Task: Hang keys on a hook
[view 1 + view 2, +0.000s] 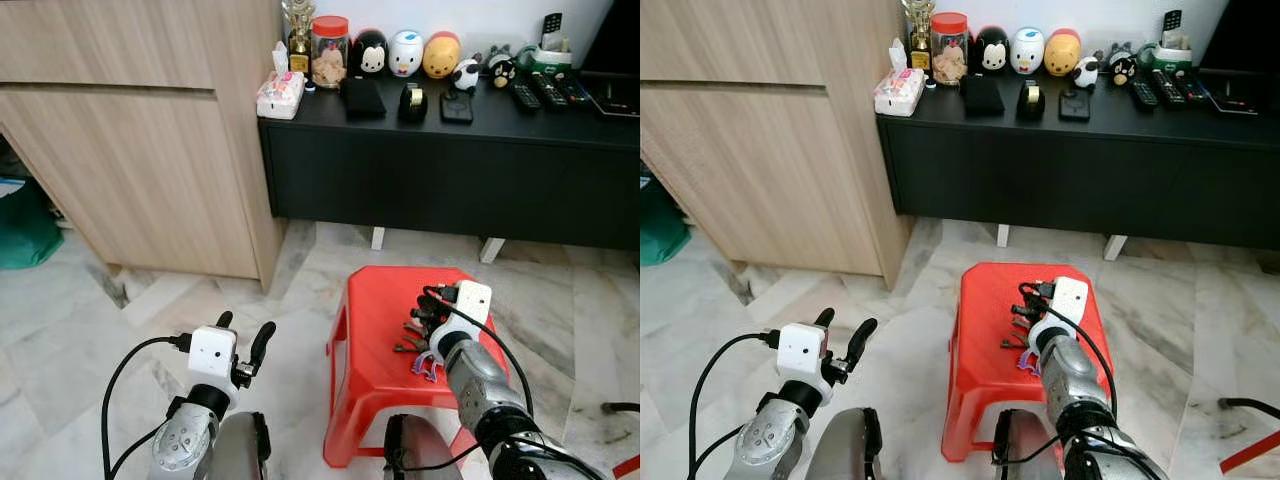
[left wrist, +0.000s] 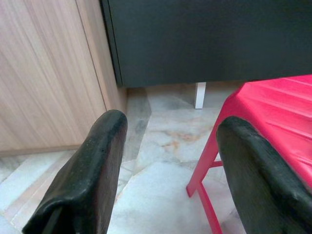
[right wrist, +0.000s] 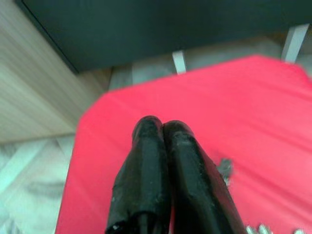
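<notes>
A bunch of keys (image 1: 410, 338) with a purple ring lies on the top of a red plastic stool (image 1: 375, 300). My right gripper (image 1: 428, 305) hovers low over the stool, right beside the keys. Its fingers (image 3: 158, 146) are pressed shut, and nothing shows between the tips. Bits of the keys (image 3: 224, 168) lie just beside those fingers. My left gripper (image 1: 244, 330) is held out over the floor to the left of the stool. It stands open and empty, and its fingers (image 2: 92, 170) are wide apart.
A low black console (image 1: 450, 170) stands behind the stool and carries a jar, toy figures and remotes. A wooden cabinet (image 1: 150, 150) fills the left side. A green bag (image 1: 20, 225) sits at the far left. The floor is marble tile (image 1: 120, 330).
</notes>
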Tool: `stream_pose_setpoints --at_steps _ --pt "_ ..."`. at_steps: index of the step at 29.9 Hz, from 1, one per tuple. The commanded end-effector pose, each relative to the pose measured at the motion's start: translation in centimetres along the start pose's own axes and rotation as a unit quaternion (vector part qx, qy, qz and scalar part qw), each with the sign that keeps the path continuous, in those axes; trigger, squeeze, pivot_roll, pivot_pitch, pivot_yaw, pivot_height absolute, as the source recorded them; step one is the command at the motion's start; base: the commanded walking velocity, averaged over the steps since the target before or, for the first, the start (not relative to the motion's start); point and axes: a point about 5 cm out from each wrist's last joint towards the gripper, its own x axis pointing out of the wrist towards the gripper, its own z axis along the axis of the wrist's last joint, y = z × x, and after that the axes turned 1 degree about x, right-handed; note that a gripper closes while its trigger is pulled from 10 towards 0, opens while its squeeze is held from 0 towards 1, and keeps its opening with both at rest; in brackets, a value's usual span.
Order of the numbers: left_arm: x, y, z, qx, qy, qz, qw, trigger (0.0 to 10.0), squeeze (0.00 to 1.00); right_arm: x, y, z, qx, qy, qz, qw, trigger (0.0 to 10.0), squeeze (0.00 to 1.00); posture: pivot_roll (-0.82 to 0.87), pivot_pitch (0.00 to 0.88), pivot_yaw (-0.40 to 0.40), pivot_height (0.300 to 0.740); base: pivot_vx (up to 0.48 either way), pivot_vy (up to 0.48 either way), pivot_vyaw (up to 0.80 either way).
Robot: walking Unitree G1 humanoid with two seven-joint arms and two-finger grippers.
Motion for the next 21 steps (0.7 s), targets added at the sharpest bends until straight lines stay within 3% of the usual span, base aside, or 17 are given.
stream_pose_setpoints --at_steps 1,4,5,6,7,13,21 --pt "0.1 0.2 -0.1 0.000 -0.001 0.006 1.000 10.0 0.00 -0.4 0.0 0.6 0.007 -0.036 0.008 0.999 0.0 0.00 0.05 0.055 -0.031 0.578 0.000 0.000 0.00" --pt "0.1 0.2 -0.2 -0.003 -0.002 0.010 1.000 10.0 0.00 -1.0 -0.4 1.4 0.013 -0.077 0.005 0.997 0.0 0.00 0.05 0.049 -0.034 0.578 0.000 0.000 0.00" --pt "0.1 0.3 -0.2 -0.005 -0.003 0.013 1.000 10.0 0.00 -1.2 -0.6 1.7 0.013 -0.093 0.001 0.996 2.2 0.00 0.05 0.046 -0.035 0.578 0.000 0.000 0.00" --pt "0.1 0.3 -0.2 -0.007 -0.003 0.014 1.000 10.0 0.00 -1.4 -0.6 1.9 0.013 -0.103 -0.001 0.995 2.2 0.00 0.05 0.046 -0.035 0.578 0.000 0.000 0.00" --pt "0.1 0.3 -0.2 -0.009 -0.002 0.016 1.000 10.0 0.00 -1.8 -0.8 2.2 -0.002 -0.116 -0.006 0.993 10.0 0.00 0.05 0.045 -0.035 0.578 0.000 0.000 0.00" --pt "0.3 0.6 -0.6 -0.049 -0.003 0.047 0.998 10.0 0.00 -4.1 -0.9 2.6 -0.065 -0.158 -0.014 0.985 10.0 0.00 0.03 0.038 -0.040 0.578 0.000 0.000 0.00" --pt "0.4 0.3 -0.9 -0.055 0.003 0.042 0.998 10.0 0.00 -4.5 -1.3 2.3 -0.063 -0.150 -0.029 0.986 10.0 0.00 0.03 0.015 -0.048 0.578 -0.106 0.000 0.00"
